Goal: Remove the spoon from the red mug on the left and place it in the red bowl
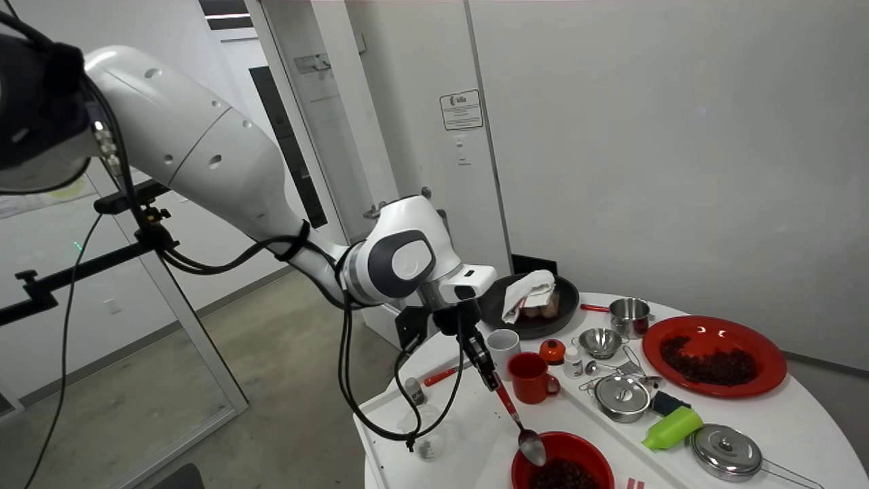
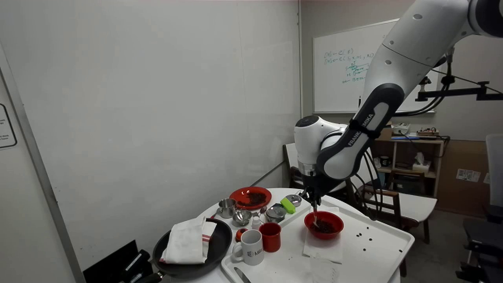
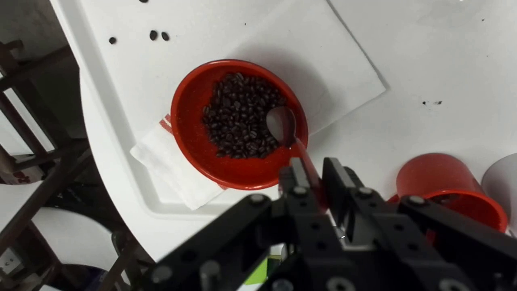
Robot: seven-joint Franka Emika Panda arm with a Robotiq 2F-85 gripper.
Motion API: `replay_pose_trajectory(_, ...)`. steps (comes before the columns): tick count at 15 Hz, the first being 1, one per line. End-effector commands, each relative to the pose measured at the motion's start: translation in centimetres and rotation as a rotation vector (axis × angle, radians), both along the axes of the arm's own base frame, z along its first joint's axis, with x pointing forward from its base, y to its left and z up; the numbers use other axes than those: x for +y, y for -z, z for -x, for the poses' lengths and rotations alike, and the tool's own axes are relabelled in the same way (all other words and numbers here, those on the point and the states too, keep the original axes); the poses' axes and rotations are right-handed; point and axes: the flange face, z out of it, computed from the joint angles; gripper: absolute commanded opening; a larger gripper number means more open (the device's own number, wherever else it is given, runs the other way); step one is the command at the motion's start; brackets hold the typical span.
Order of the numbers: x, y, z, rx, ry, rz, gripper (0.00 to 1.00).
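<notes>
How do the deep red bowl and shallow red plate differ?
The round red bowl is deeper and narrower than the shallow red plate. The bowl sits on white cloth in a white tray, the plate on the white table. A red-handled metal spoon is held at the bowl, not the plate. Both hold dark contents.

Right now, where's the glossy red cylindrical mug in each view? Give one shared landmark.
Shared landmark: deep round red bowl, in all three.
In an exterior view: red mug low, right of centre, above red bowl in frame.
In an exterior view: red mug low, just right of centre, left of red bowl.
Wrist view: red mug lower right, partly hidden by the claw.
</notes>
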Motion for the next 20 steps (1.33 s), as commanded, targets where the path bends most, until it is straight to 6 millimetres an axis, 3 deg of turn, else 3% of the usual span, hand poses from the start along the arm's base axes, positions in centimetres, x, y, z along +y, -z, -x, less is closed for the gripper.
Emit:
replay_pose_trajectory(1, -0.09, -0.19, -0.18, 0.007, 0.099, 0.052, 0.10)
replay_pose_trajectory(10, -0.01, -0.10, 0.23, 0.035, 0.216, 0.090, 0.10)
replay_pose_trajectory(18, -0.28, -0.05, 0.43, 0.063, 0.109, 0.171, 0.10)
replay_pose_trajectory(19, -0.25, 0.08, 0.76, 0.053, 0.125, 0.131, 0.16)
replay_pose_trajectory(20, -0.26, 0.09, 0.77, 0.056, 0.116, 0.139, 0.16)
